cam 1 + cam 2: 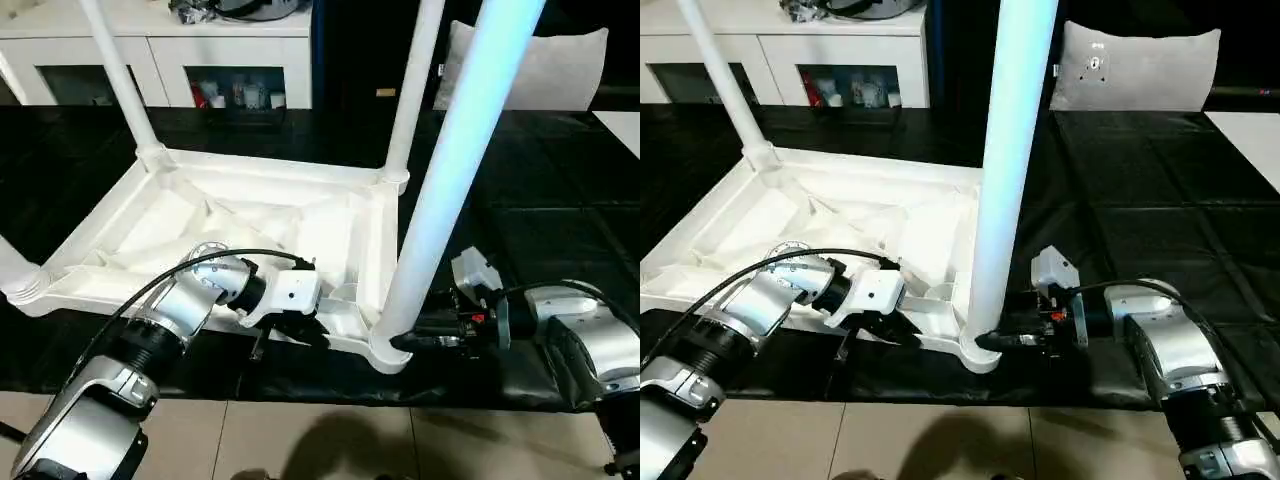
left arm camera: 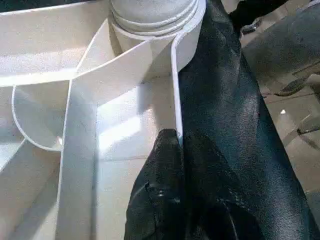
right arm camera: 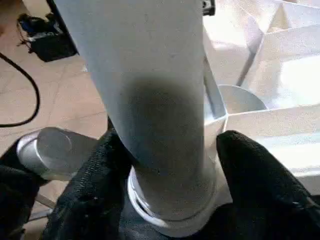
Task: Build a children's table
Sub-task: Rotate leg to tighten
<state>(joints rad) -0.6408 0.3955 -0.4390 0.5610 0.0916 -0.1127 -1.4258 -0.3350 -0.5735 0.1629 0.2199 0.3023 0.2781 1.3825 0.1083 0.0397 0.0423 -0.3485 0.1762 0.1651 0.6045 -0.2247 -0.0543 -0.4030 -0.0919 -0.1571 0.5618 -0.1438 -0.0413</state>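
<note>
The children's table top [image 1: 250,170] lies upside down on a black mat, ribs facing up. Legs stand in its corner sockets: the near right leg [image 1: 450,170], the far right leg [image 1: 415,80], the far left leg [image 1: 120,70], and the foot of one at the near left corner [image 1: 10,265]. My left gripper [image 1: 300,325] is shut on the thin front rim [image 2: 176,90] close to the near right socket. My right gripper [image 3: 170,145] straddles the base of the near right leg [image 3: 150,75]; one finger [image 3: 107,155] touches it, while the other finger [image 3: 250,160] stands slightly off.
The black mat [image 1: 540,230] ends just in front of the table, with tiled floor [image 1: 300,440] beyond its edge. A white cabinet [image 1: 150,50] and a grey cushion [image 1: 560,65] stand at the back. A black box with a cable [image 3: 40,35] lies on the floor.
</note>
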